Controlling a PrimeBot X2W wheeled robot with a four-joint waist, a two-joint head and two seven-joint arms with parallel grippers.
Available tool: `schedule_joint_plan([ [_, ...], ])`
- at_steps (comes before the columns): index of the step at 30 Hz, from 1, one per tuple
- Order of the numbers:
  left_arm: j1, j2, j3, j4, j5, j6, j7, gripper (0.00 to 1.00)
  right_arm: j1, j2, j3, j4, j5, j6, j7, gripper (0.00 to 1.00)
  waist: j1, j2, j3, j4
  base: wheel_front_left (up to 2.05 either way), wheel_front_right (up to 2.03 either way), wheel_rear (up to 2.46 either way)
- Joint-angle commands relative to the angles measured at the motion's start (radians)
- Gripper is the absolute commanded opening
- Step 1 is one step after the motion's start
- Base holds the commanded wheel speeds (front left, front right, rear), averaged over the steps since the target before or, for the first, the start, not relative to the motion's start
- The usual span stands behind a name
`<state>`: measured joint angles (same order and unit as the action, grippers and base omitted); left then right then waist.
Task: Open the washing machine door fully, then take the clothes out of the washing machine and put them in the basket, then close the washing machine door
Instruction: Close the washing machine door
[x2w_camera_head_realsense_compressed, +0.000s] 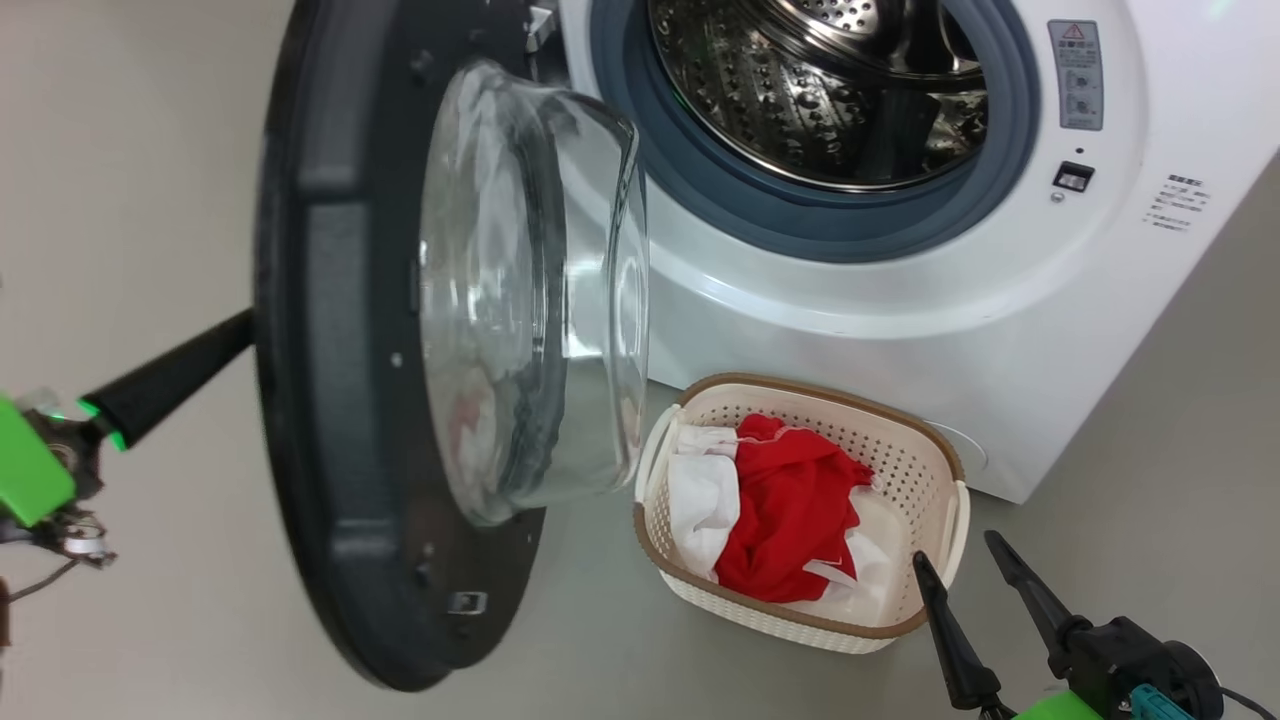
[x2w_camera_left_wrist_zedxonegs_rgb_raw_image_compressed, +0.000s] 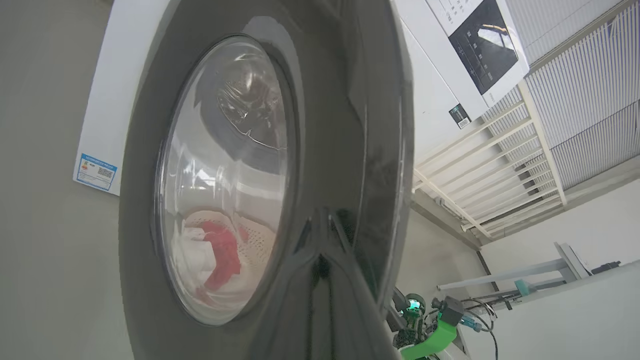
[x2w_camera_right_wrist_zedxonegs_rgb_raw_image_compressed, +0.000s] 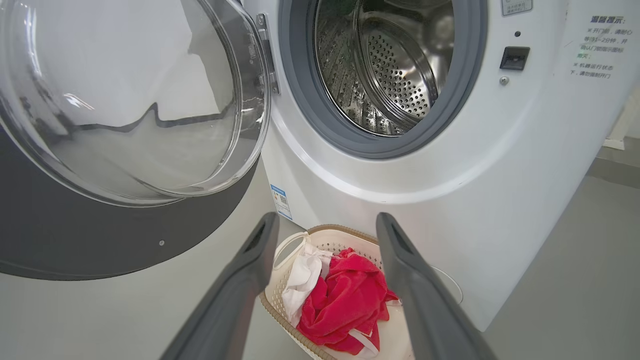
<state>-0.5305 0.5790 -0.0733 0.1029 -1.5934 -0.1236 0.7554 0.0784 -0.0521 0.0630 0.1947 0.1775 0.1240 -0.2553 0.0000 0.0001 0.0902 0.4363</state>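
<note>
- The right tool (x2w_camera_head_realsense_compressed: 955, 552), at the lower right of the head view, stands released with its two dark fingers spread wide and nothing between them. It points at the near right corner of the basket (x2w_camera_head_realsense_compressed: 820, 396).
- The left tool (x2w_camera_head_realsense_compressed: 200, 360), at the left edge of that view, is clenched on nothing. Its fingers reach to the outer face of the washing machine door (x2w_camera_head_realsense_compressed: 330, 400), and their tips are hidden behind the black rim.
- The basket sits on the floor at lower centre, just in front of the washing machine (x2w_camera_head_realsense_compressed: 900, 330). The clothes (x2w_camera_head_realsense_compressed: 790, 510) lie inside it, the red jersey bunched over the white garment.
- The door hangs partly open at centre left, and its glass bowl bulges towards the basket's left handle.
- The steel drum (x2w_camera_head_realsense_compressed: 830, 90), at the top of the frame, looks empty as far as it shows.
- Judged from this, unloading is done and closing the door is the step in hand.
- The next move calls for the left tool to push the door round on its hinge towards the grey seal until the latch catches. The glass bowl must pass over the basket rim without catching it, and the right tool must stay out of the swing.
</note>
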Motion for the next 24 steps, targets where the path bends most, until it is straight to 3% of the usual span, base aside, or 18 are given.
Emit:
schedule_joint_plan([
  [1,-0.02,0.033,0.033,-0.047,0.001,-0.007,0.006,0.0,-0.019,-0.001,0.019,-0.028,0.003,0.007,-0.006,1.0,0.0,-0.0001,0.001,-0.014,0.0,0.0,0.0],
  [11,-0.044,-0.033,-0.021,-0.163,0.039,-0.007,-0.024,0.0,-0.026,0.001,0.011,-0.033,0.0,0.007,-0.006,1.0,0.0,-0.0001,0.018,-0.051,0.0,0.0,0.0],
  [24,0.009,-0.018,-0.045,-0.132,0.093,-0.007,-0.157,0.0,-0.024,0.002,0.019,-0.028,0.014,0.007,-0.006,1.0,0.0,-0.0001,0.008,-0.056,0.0,0.0,0.0],
])
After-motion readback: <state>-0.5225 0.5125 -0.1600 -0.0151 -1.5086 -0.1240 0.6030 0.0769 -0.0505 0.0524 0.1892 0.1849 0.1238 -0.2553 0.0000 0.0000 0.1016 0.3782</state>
